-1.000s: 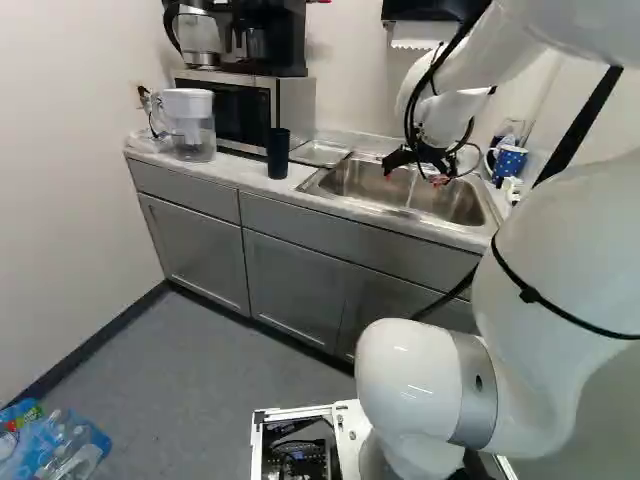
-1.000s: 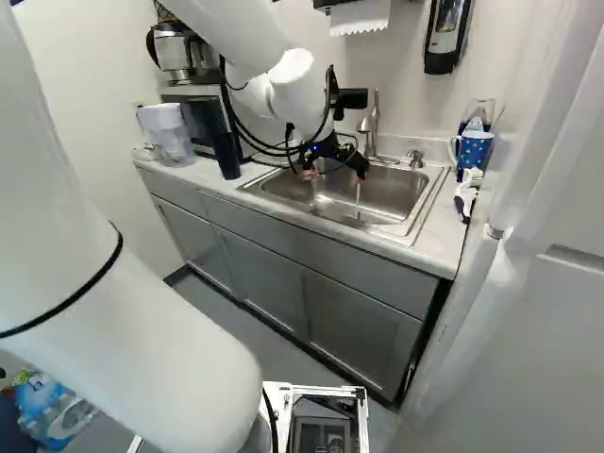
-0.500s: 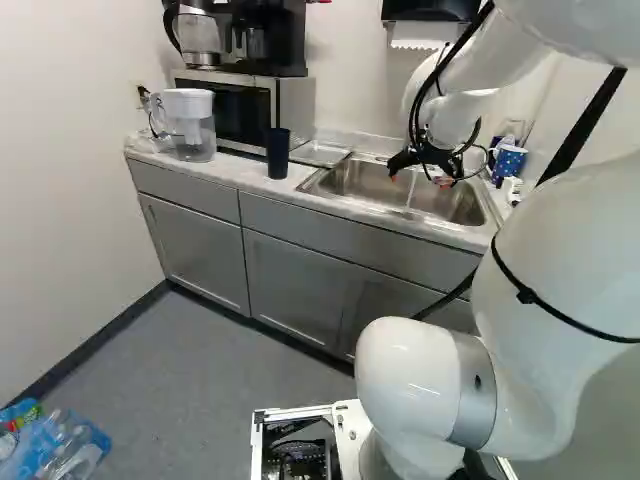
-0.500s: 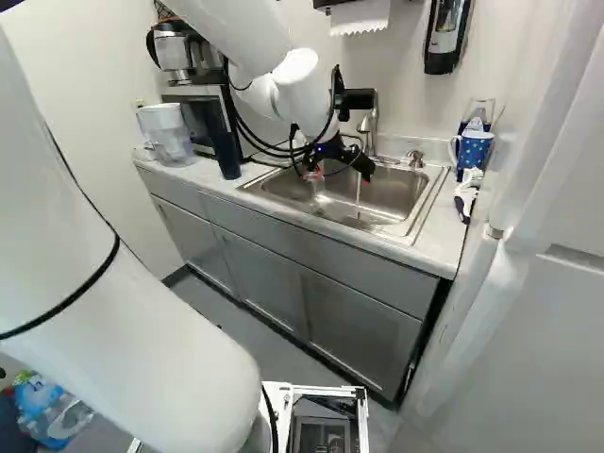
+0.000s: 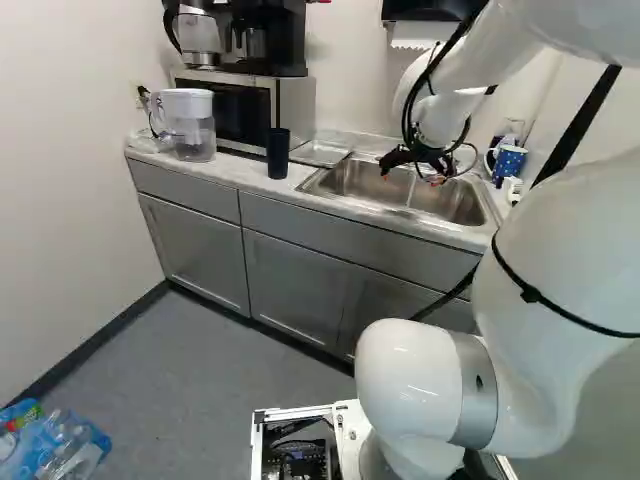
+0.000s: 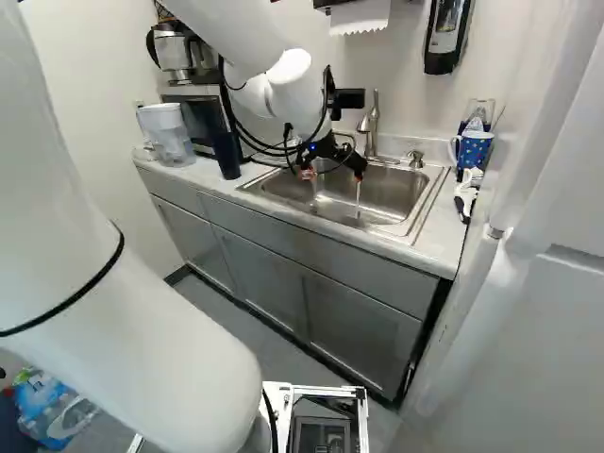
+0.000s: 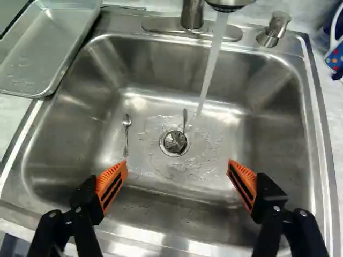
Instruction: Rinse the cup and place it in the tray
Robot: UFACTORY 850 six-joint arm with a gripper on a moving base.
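In the left base view my gripper point(image 5: 412, 179) hangs over the sink point(image 5: 460, 204). Seen from the wrist, the gripper point(image 7: 178, 170) is open, its orange-padded fingers wide apart with nothing between them. Water point(image 7: 210, 67) runs from the faucet point(image 7: 192, 13) into the basin, ahead of the fingers. A metal tray point(image 7: 45, 45) lies beside the sink. The tall black cup point(image 5: 278, 153) stands upright on the counter by the tray. A blue dotted mug point(image 6: 474, 149) is on the sink's other side.
Two small spoons point(image 7: 126, 134) lie in the basin, one partly at the drain point(image 7: 174, 142). A soap pump point(image 7: 273, 29) stands beside the faucet. A water pitcher point(image 5: 190, 125) and microwave point(image 5: 240, 108) occupy the counter's far end. A white object point(image 6: 466, 193) lies before the dotted mug.
Over the last half second my arm has swung slightly back towards the tray side, after a small shift the other way. The fingers stay open; the cup, mug and base have not moved.
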